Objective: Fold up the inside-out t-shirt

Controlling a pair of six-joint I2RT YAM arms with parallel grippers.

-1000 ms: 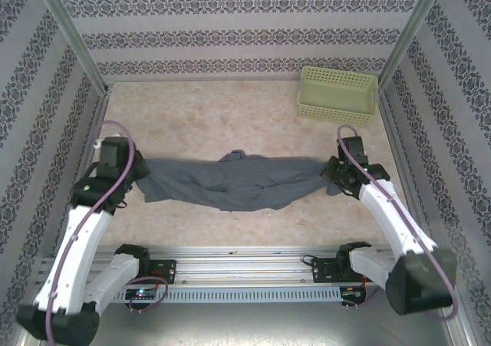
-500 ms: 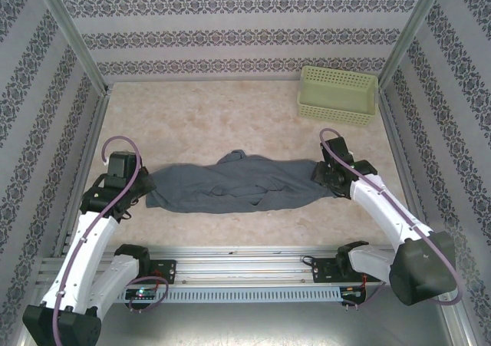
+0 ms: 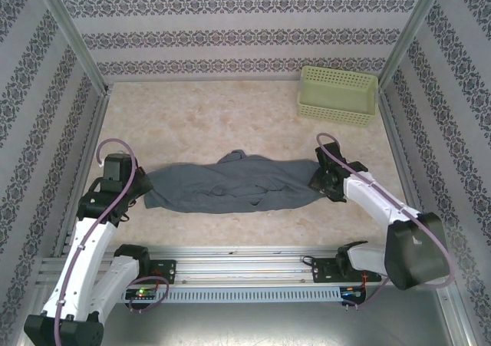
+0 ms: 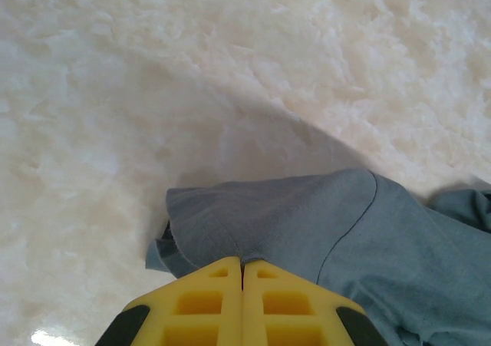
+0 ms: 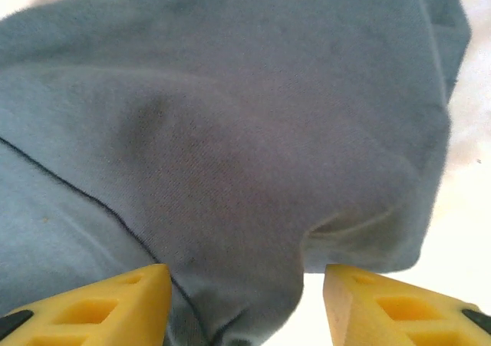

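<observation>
Inside-out t-shirt (image 3: 230, 186) lies slack across the middle of the table (image 3: 192, 116), seen from overhead, a bunched blue-grey band between the two arms; a second earlier it hung stretched taut between them. The right claw (image 3: 316, 179) has since let go and shifted inward, while the left claw (image 3: 144, 186) stays at the garment's other end. The stretch looks finished, with flattening and folding still ahead. A pale green basket (image 3: 337, 93) sits well apart in the far right corner, before walls (image 3: 245, 24) of striped floral paper.

From the left wrist, the left claw (image 4: 243, 273) is pressed together on a hemmed edge of the t-shirt (image 4: 307, 215), which rests on the mottled cream table (image 4: 153, 70).

From the right wrist, the right claw (image 5: 242, 285) stands spread, the t-shirt (image 5: 230, 131) lying loose between its yellow fingers (image 5: 115, 300). Whether cloth still brushes a pad is hard to tell.
</observation>
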